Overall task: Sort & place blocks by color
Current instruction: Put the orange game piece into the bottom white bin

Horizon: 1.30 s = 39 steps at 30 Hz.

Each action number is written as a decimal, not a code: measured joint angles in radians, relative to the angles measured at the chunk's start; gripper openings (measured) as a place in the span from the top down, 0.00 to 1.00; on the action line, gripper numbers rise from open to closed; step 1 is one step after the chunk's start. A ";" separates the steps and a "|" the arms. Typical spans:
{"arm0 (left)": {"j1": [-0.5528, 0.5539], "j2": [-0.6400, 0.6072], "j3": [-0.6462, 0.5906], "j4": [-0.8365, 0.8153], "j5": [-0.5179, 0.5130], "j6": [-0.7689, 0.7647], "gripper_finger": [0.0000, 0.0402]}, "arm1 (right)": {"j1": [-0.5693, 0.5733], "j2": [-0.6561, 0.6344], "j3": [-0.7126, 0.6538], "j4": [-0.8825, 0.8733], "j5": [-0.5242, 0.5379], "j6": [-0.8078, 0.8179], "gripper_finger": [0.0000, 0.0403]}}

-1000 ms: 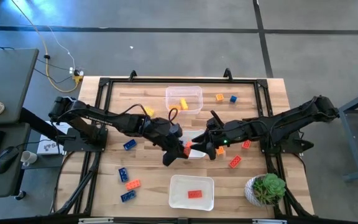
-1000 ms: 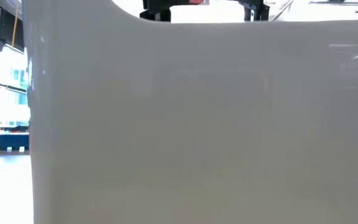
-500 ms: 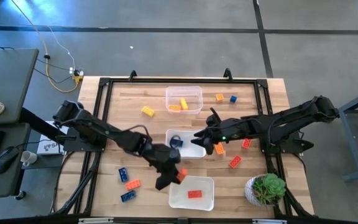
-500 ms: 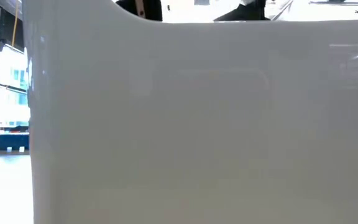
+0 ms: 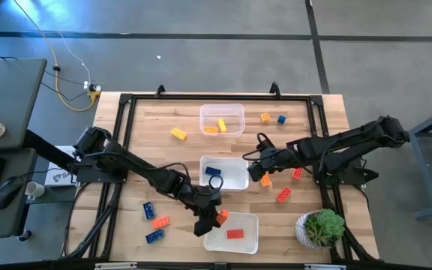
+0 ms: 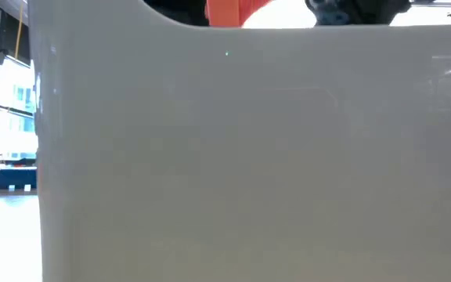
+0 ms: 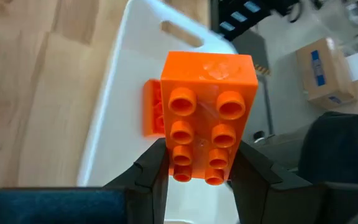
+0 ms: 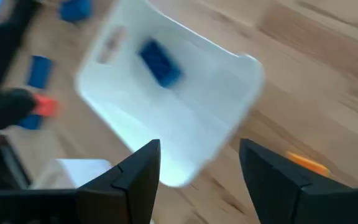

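The left fingers were clamped on a red block, over the edge of the tub at the table's front edge. Carrying it further over the tub before opening looked wise. The right fingers stood apart, empty, beside the middle tub.

Grey floor, side desk
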 joint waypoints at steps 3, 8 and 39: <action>0.000 0.013 0.000 -0.001 -0.006 0.001 0.74 | 0.000 0.002 0.000 -0.084 0.001 0.060 0.49; 0.000 0.035 0.000 -0.001 -0.012 0.003 0.74 | 0.000 0.043 0.000 -0.179 -0.010 0.118 0.49; 0.000 0.059 0.000 -0.004 0.017 0.008 0.56 | 0.000 0.347 0.000 -0.211 -0.095 0.126 0.49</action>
